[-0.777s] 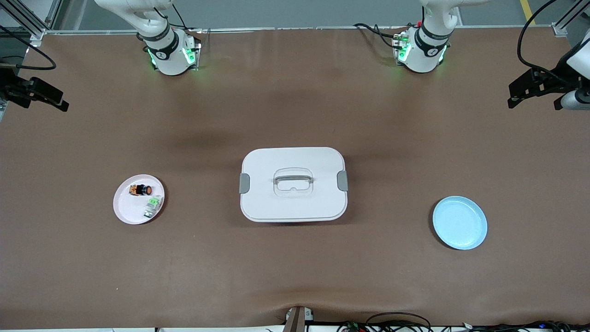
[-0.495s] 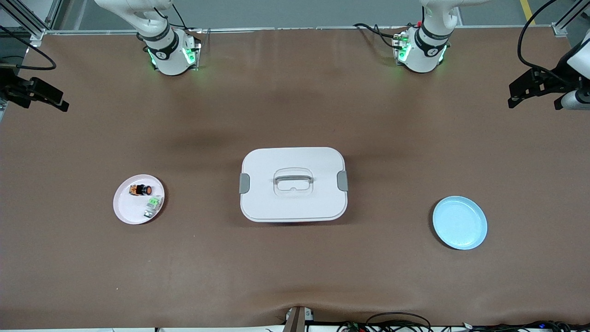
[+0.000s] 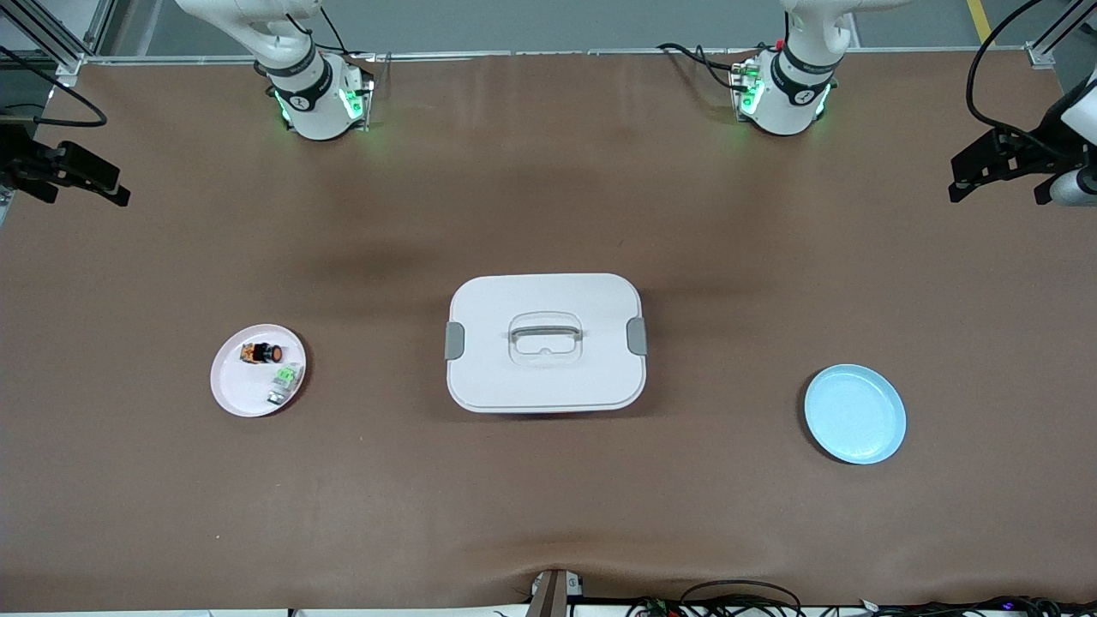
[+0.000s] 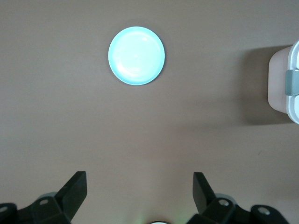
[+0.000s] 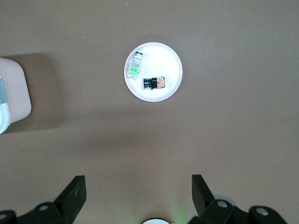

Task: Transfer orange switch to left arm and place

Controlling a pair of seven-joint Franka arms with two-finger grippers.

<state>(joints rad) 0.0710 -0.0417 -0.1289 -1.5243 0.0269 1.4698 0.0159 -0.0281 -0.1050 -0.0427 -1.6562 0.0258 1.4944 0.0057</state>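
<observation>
The orange switch [image 3: 261, 352] lies on its side on a small pink plate [image 3: 233, 396] toward the right arm's end of the table; it also shows in the right wrist view [image 5: 155, 83]. The white box [image 3: 545, 377] stands at the table's middle. My right gripper [image 5: 138, 182] is open and empty, high over the table at the right arm's end [image 3: 103, 190]. My left gripper [image 4: 139, 179] is open and empty, high over the table at the left arm's end [image 3: 968, 171]. Both are far from the switch and the box.
A green-and-white switch [image 3: 284, 381] lies beside the orange one on the same plate. An empty light blue plate [image 3: 854, 414] sits toward the left arm's end and shows in the left wrist view [image 4: 136, 56]. Cables lie along the table's near edge.
Both grippers have shifted very slightly at the table's ends. The switch, the plates and the box have not moved.
</observation>
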